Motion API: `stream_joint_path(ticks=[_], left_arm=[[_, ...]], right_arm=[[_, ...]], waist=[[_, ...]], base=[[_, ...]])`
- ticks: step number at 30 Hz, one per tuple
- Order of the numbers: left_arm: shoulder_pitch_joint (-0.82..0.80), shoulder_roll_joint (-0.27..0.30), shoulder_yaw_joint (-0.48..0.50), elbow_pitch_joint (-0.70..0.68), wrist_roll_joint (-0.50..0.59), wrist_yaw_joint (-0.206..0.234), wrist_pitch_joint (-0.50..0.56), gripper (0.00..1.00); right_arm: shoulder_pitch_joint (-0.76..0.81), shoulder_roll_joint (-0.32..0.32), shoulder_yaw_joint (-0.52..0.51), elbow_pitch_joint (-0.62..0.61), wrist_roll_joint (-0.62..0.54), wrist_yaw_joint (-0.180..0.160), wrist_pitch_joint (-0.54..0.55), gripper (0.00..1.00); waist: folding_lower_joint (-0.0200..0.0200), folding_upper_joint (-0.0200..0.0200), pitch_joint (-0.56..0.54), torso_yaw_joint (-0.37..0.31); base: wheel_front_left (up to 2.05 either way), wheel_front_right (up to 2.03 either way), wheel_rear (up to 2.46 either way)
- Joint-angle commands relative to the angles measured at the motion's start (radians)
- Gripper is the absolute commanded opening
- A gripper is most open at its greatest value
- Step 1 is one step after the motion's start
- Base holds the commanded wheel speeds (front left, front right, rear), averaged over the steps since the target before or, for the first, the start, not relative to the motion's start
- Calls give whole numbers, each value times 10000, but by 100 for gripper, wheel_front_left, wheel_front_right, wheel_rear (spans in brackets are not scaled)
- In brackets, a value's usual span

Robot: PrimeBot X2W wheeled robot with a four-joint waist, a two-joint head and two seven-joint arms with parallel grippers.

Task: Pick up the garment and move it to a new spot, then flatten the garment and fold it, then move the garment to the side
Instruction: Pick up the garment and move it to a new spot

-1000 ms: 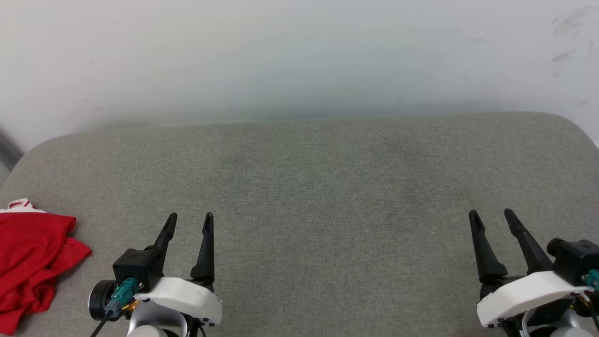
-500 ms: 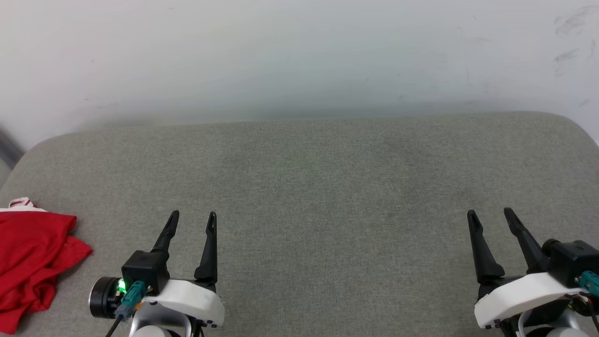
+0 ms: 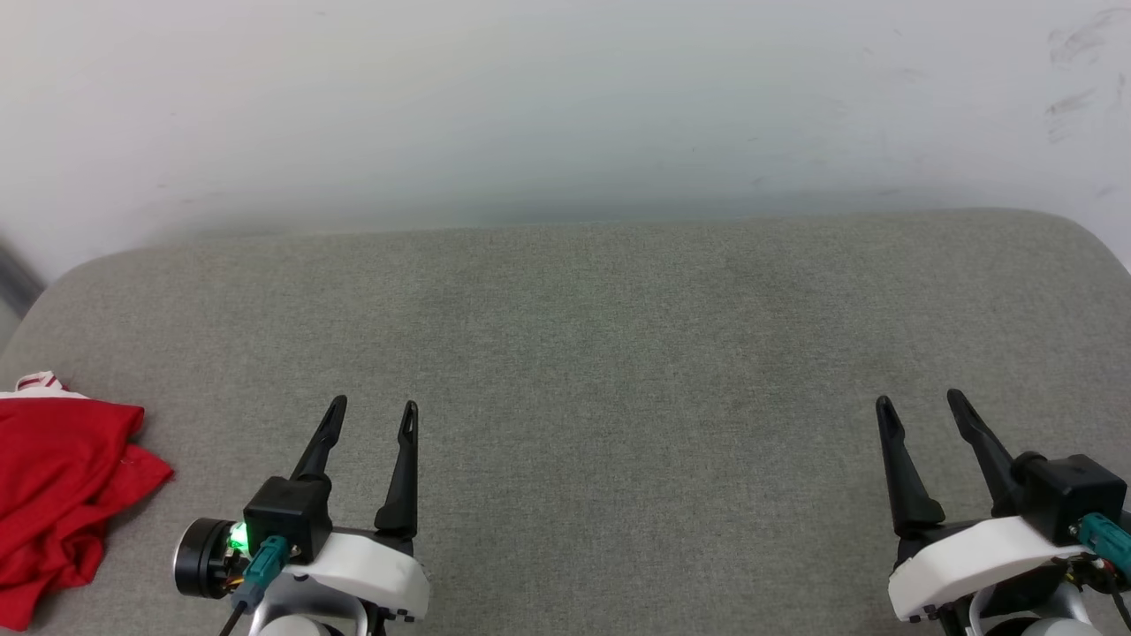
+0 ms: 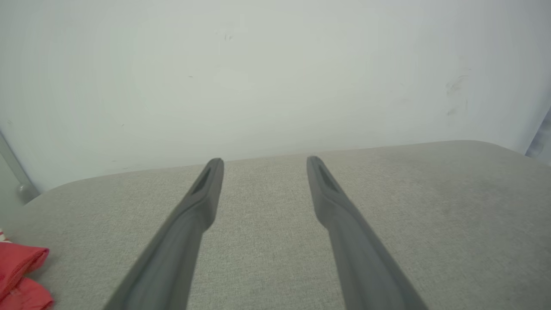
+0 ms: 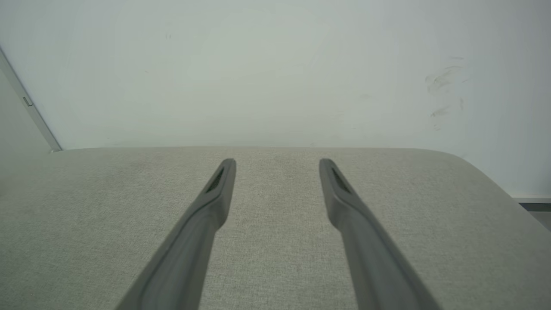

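In the head view, your left jaws stand apart with nothing between them, their two dark fingers (image 3: 405,468) pointing away from you over the grey fabric surface (image 3: 574,353). A green light (image 3: 237,533) glows on the wrist unit just behind them. The garment (image 3: 62,477) lies crumpled well out to the left of those jaws, about level with their base and clear of both fingers. It sits at the surface's left edge and is partly cut off by the picture's edge. It shows mostly red, with a bit of white and striped trim (image 3: 35,382) at its far end. Your right jaws are also apart and hold nothing, fingers (image 3: 892,468) raised over bare fabric far to the right of the garment. A pale wall (image 3: 565,106) rises beyond both pairs of tips. In the left wrist view, the fingers (image 4: 193,215) spread wide over the surface (image 4: 430,215), and only fabric shows between them. A red fold of the garment (image 4: 17,267) shows to the left of the left finger, apart from it. In the right wrist view, the fingers (image 5: 211,206) spread just as wide above the surface (image 5: 86,193), with the wall (image 5: 275,64) ahead of the tips.
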Motion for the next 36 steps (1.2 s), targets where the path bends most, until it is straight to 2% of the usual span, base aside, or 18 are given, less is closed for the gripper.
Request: stream_joint_path(ticks=[1, 14, 21, 28, 36], left_arm=[[16, -26, 40, 33, 151, -47, -87, 100], [-128, -243, 351, 382, 12, -310, -144, 100], [-166, -283, 463, 622, 90, -317, -138, 100], [-199, -262, 763, 871, 82, -238, -133, 100], [-279, -233, 1194, 781, 10, -187, -133, 100]], right_arm=[[83, 41, 10, -51, -143, -3, -25, 100], [68, 68, 15, 59, -90, -3, 21, 100], [4, 21, 131, 5, -241, -3, 33, 100], [-44, -51, 535, -272, -244, -3, 174, 100], [-173, -137, 897, -609, -207, -3, 360, 100]], waist=[[0, 0, 1, -4], [0, 0, 4, 131], [0, 0, 17, 527], [0, 0, 63, 1385], [0, 0, 207, 2861]], base=[[0, 0, 0], [0, 0, 0], [0, 0, 0], [0, 0, 0], [0, 0, 0]])
